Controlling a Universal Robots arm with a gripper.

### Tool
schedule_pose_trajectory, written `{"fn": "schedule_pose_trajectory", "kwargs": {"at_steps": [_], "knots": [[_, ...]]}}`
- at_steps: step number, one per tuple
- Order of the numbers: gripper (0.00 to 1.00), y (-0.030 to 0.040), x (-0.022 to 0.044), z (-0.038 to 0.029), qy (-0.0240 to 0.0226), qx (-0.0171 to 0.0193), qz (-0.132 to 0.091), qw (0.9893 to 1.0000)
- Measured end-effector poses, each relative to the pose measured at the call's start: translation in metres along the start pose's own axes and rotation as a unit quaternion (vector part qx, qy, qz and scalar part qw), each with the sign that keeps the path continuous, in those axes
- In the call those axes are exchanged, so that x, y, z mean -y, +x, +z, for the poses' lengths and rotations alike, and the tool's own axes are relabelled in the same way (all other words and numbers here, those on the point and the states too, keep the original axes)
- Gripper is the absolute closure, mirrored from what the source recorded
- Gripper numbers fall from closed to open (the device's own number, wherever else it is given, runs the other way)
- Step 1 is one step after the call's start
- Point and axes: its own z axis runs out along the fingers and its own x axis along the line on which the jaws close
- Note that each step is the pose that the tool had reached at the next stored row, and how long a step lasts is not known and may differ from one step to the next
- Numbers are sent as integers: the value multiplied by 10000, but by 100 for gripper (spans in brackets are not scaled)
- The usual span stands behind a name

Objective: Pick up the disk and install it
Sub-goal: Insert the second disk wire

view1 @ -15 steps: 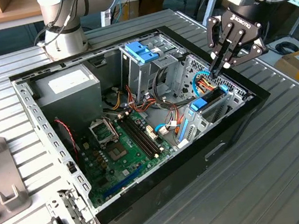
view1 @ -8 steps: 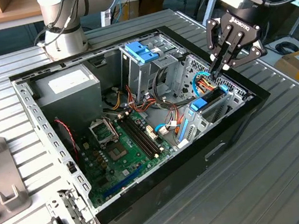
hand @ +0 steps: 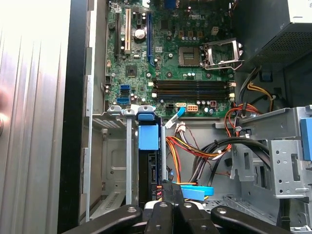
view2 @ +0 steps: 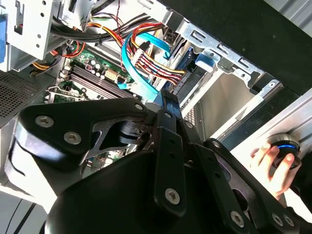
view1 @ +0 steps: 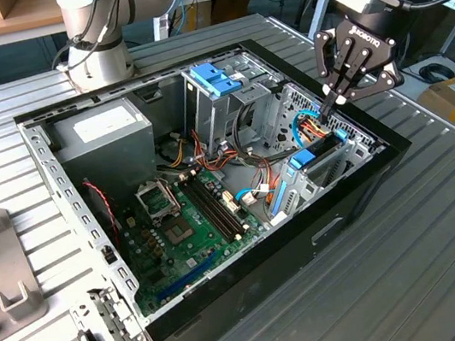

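The pincer hangs over the end of the open computer case at the exterior view's right, its black fingers drawn together to a point that reaches down to the bundle of blue and orange cables above the drive bay. The fingers look clenched, with no gap visible between their tips, and I see nothing held between them. Just below the tips is the disk: it stands on edge in the metal bay, with its light-blue carrier showing at the top, and in the first wrist view the blue tab of the carrier sits between the bay's rails with the dark drive body under it. So the disk seems to be already picked up and put into its slot, well inside the case and not on the tabletop. Whether it is pushed fully home, I cannot tell; the tab appears about level with the rail ends. Farther left lie the motherboard and the upright drive cage with its blue handle. In the second wrist view a person's hand rests on a round knob outside the case.
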Motion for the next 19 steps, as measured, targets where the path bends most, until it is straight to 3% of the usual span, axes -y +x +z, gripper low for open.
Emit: {"fn": "schedule_pose_trajectory", "kwargs": {"at_steps": [5, 7, 8, 11, 19], "knots": [[89, 0, 0, 1, 0, 0, 0, 10000], [76, 0, 0, 1, 0, 0, 0, 10000], [76, 0, 0, 1, 0, 0, 0, 10000], [64, 0, 0, 1, 0, 0, 0, 10000], [64, -5, 7, 46, 0, -19, 3, 10000]]}}
